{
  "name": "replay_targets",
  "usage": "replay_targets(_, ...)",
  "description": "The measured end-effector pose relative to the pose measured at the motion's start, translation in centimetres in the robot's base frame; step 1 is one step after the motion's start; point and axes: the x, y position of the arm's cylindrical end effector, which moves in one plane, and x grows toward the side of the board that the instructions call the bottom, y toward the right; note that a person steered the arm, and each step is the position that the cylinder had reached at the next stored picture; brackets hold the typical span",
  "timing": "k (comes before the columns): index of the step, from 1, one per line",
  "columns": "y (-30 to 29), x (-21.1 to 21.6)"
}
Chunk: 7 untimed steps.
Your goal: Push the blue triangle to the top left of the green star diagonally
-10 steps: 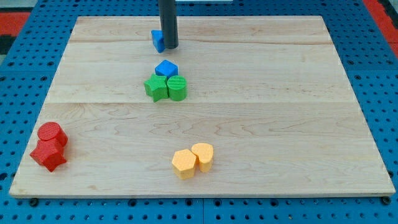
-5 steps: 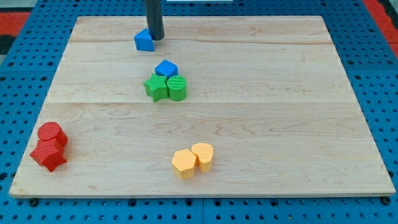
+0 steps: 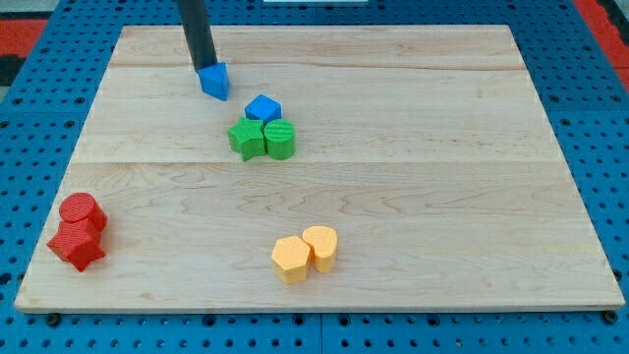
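Now the wooden board [image 3: 413, 197] carries the green star [image 3: 247, 139] near its top-centre; the blue triangle [image 3: 215, 81] sits up-left of it, toward the top-left corner, my tip [image 3: 200, 69] touching its upper-left side, having no jaws.

only one body part shows: a straight dark rod, near-black charcoal, round in section, plain smooth matte surface with a faint lighter sheen down one side. no cables, screws, labels or markings visible on it. top is cut off by the view's top edge. my tip [image 3: 203, 70] is blunt, same dark colour as the shaft.
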Motion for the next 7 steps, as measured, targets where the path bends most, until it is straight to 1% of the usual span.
replay_targets(1,1.0,2.9)
replay_targets(2,0.6,2.2)
replay_targets(3,2.4,-2.7)
replay_targets(4,4.3,0.1)
replay_targets(5,4.3,3.8)
replay_targets(6,4.4,5.8)
replay_targets(7,2.9,6.2)
